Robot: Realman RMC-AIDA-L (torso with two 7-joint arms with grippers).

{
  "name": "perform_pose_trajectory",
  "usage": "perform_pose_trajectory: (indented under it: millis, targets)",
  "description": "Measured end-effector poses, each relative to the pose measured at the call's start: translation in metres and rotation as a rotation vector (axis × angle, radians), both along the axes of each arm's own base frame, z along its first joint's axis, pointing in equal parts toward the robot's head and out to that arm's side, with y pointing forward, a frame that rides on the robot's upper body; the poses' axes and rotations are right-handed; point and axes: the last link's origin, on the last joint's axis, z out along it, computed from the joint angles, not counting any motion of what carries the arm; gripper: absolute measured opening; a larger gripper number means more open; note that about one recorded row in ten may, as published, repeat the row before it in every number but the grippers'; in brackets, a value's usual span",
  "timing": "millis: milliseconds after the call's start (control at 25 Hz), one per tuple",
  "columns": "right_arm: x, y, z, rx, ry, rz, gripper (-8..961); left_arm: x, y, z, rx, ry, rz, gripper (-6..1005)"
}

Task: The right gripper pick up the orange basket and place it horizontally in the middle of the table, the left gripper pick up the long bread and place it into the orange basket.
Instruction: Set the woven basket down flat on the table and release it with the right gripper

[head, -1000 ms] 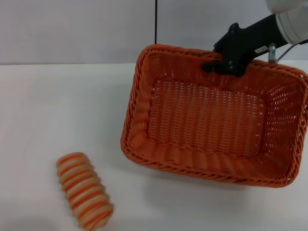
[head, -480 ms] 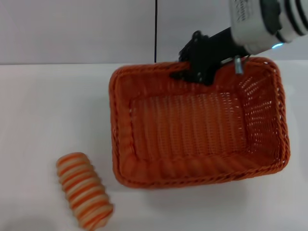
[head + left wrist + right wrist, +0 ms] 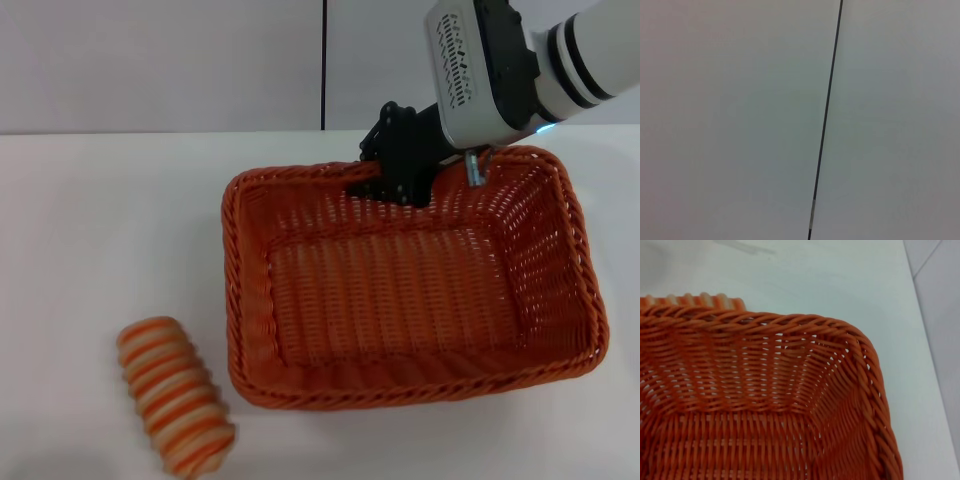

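Observation:
The orange basket [image 3: 400, 378] lies with its long side across the table [image 3: 110, 220], right of the middle, and it is empty. My right gripper [image 3: 388, 186] is shut on the basket's far rim, reaching in from the upper right. The long bread [image 3: 175, 393], striped orange and cream, rests on the table near the front left, clear of the basket. In the right wrist view I look down into a corner of the basket [image 3: 765, 390], with the top of the long bread [image 3: 705, 300] peeking over its rim. The left gripper is out of view.
A light grey wall [image 3: 150, 60] with a thin dark vertical seam [image 3: 324, 60] rises behind the table. The left wrist view shows only that wall [image 3: 730, 120] and seam [image 3: 826, 120]. Bare tabletop lies between the bread and the basket.
The right gripper has carried the basket leftward and turned it, so its long side now runs across the table and sits lower. The bread has not moved.

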Motion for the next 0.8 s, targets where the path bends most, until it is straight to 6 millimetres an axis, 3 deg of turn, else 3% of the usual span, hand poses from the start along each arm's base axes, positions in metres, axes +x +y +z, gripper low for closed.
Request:
perform_pose_trajectory:
  millis: [800]
  targets:
    - [0.0034, 0.0030, -0.0039, 0.073, 0.061, 0.045, 140, 0.0044, 0.0050, -0.0031, -0.012, -0.009, -0.030, 827]
